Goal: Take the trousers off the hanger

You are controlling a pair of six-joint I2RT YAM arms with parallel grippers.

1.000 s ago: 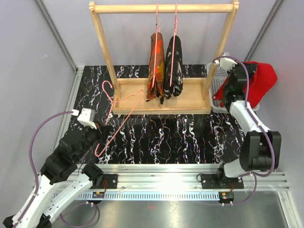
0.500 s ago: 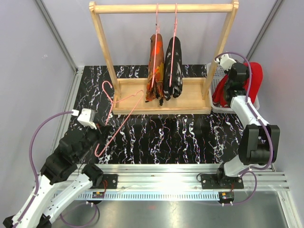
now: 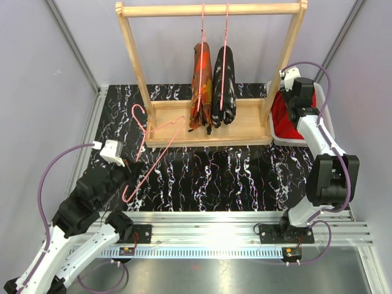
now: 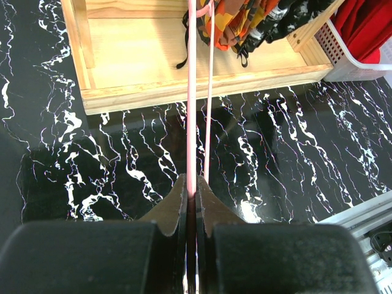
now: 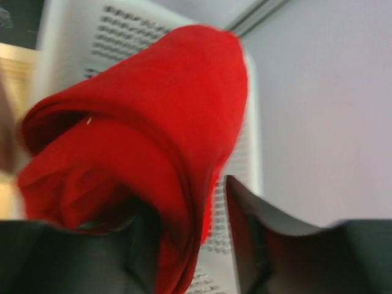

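Observation:
The plain red trousers [image 3: 283, 116] lie bunched in the white basket [image 3: 306, 142]. My right gripper [image 3: 295, 101] hovers over them, open. In the right wrist view the red trousers [image 5: 153, 122] rest against the left finger, with a gap to the right finger [image 5: 245, 208]. The camouflage trousers [image 3: 201, 86] and the black speckled trousers [image 3: 224, 86] hang on pink hangers from the rack rail [image 3: 211, 10]. My left gripper [image 4: 193, 187] is shut on an empty pink hanger [image 4: 191, 92], held high over the table left of the rack [image 3: 160, 147].
The wooden rack's base [image 3: 208, 122] spans the middle back of the black marble table [image 3: 233, 177]. The basket [image 4: 343, 55] stands against the rack's right post, close to the right wall. Grey walls close in both sides.
My right gripper swung left and down with the red trousers, bringing them inside the basket, and its jaws have parted. The left arm and its hanger have not moved.

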